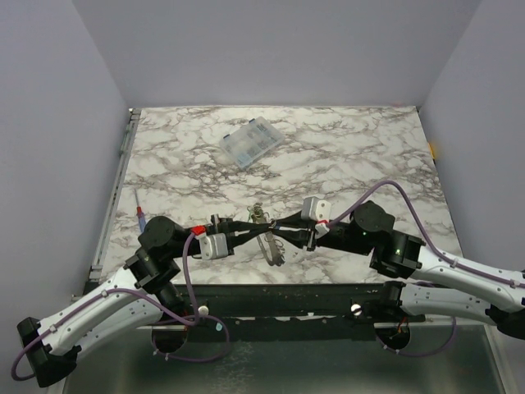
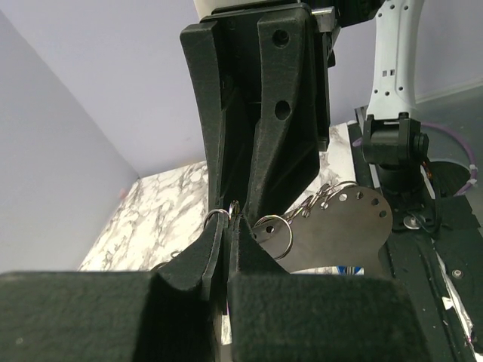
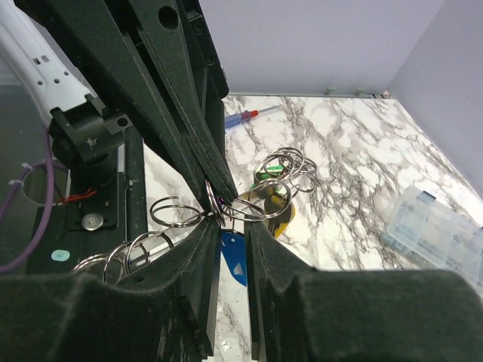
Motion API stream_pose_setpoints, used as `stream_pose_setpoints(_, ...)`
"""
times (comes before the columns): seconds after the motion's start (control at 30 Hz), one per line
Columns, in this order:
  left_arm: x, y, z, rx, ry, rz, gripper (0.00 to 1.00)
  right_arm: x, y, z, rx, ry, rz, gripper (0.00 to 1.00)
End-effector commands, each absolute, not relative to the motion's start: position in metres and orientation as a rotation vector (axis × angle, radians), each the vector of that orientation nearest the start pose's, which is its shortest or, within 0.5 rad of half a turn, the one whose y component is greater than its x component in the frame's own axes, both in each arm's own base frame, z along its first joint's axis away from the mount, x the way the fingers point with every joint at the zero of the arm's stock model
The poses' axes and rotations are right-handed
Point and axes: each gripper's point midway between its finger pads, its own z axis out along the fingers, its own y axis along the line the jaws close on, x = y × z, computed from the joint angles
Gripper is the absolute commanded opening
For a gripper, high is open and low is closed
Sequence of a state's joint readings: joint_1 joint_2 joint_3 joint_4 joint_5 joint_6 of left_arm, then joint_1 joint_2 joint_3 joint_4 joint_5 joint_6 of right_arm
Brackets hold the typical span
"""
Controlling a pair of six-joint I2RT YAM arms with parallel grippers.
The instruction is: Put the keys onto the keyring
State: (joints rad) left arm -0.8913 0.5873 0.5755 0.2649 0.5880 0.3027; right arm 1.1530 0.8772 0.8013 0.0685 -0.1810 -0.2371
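Note:
My left gripper is shut on a small metal split ring, held up over the marble near the front edge. The same ring shows in the right wrist view, pinched by the left fingers. My right gripper faces it tip to tip, jaws a little apart, with a wire ring lying across their tips. A blue key shows through the gap; a yellow key and a green key hang among several rings. The pale keyring loop lies under both grippers. A holed metal plate carries more rings.
A clear compartment box lies at the back middle of the marble table. The red-and-blue screwdriver rests near the left edge. Purple walls close in the left, back and right sides.

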Motion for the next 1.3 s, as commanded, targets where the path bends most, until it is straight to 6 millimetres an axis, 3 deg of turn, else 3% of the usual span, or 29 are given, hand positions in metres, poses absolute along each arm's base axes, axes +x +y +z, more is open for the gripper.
stream_pose_setpoints(0.0,0.098,-0.27,0.344,1.15,0.733,-0.912,0.0,0.116,0.332,0.338,-1.156,1.093,0.881,0.26)
stream_pose_setpoints(0.37,0.099,-0.277,0.329,1.175,0.765,-0.942,0.0,0.117,0.333,0.337,-1.167,1.086,0.864,0.01)
stream_pose_setpoints(0.53,0.103,-0.278,0.315,1.211,0.814,-0.919,0.0,0.117,0.333,0.33,-1.192,1.093,0.852,0.01)
stream_pose_setpoints(0.67,0.107,-0.276,0.311,1.234,0.851,-0.886,0.18,0.117,0.332,0.326,-1.206,1.105,0.842,0.01)
stream_pose_setpoints(0.9,0.109,-0.274,0.303,1.308,0.912,-0.849,0.32,0.122,0.331,0.311,-1.226,1.15,0.809,0.01)
stream_pose_setpoints(1.27,0.113,-0.266,0.296,1.427,1.043,-0.784,0.35,0.134,0.327,0.283,-1.276,1.259,0.712,0.01)
